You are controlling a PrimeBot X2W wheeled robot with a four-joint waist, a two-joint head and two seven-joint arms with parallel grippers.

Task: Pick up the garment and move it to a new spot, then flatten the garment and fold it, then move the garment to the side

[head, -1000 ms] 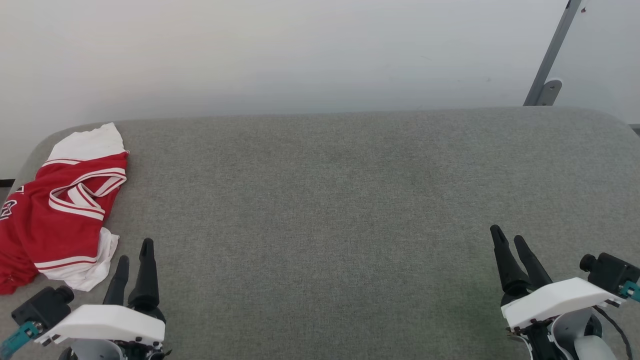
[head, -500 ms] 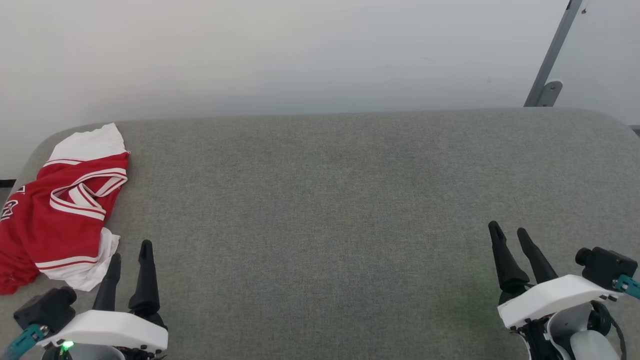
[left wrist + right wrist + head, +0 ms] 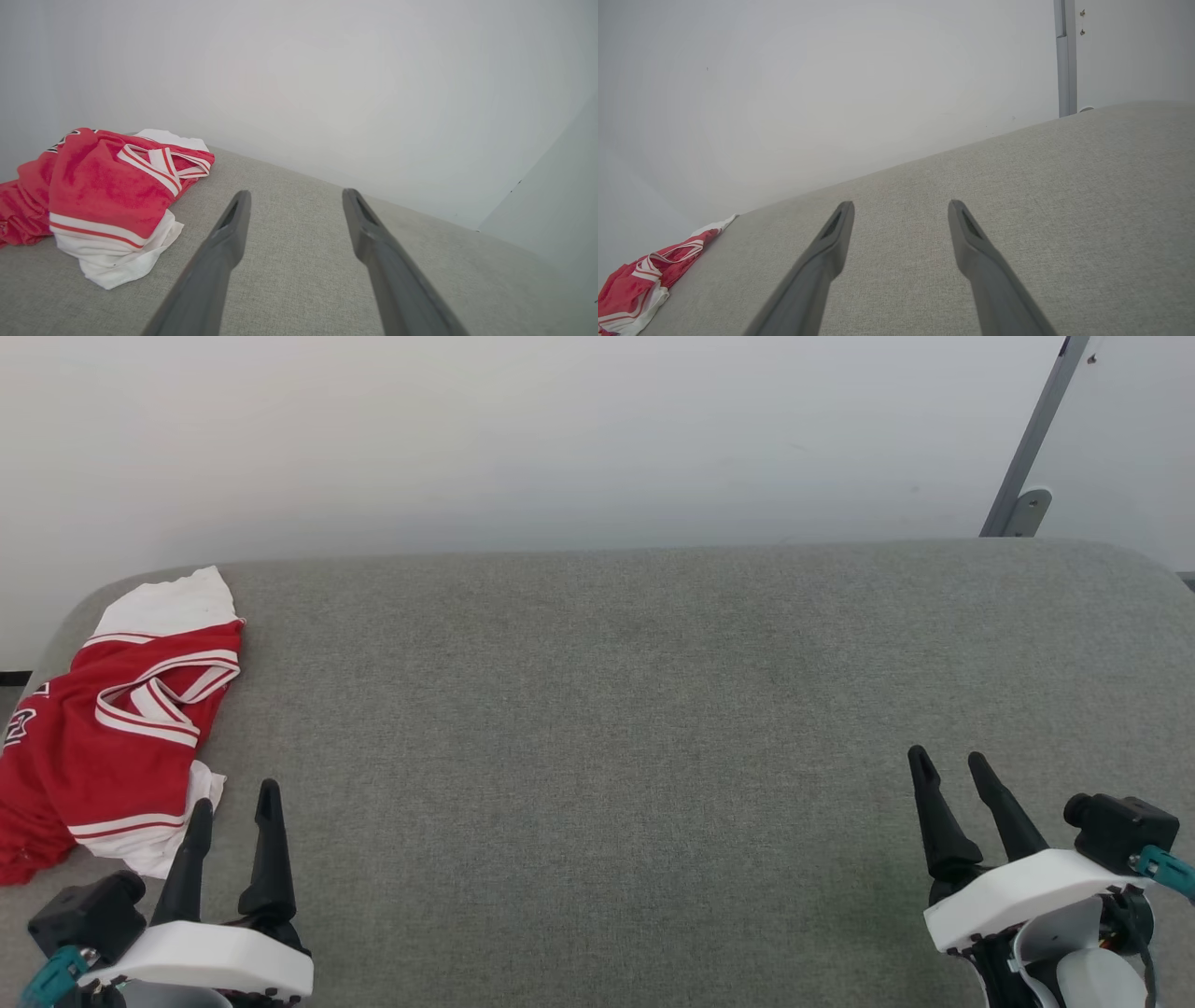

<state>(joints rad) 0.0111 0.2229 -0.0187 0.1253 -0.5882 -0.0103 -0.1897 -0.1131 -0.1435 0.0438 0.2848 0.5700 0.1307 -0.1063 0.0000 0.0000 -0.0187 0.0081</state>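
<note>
The garment (image 3: 103,728) lies crumpled at the cushion's (image 3: 607,709) left end. The left gripper (image 3: 234,795) hovers over the cushion's near left part, just beside the garment, spread wide and empty. The right gripper (image 3: 947,754), equally wide and empty, is over the cushion's near right part.

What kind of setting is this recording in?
Probably an indoor test room: a wide grey fabric-covered surface against a plain white wall, with one crumpled red garment at its left end.

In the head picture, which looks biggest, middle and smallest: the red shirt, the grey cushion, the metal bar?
1. Grey cushion, largest by far.
2. Red shirt.
3. Metal bar, smallest, though it stands farther back.
</note>
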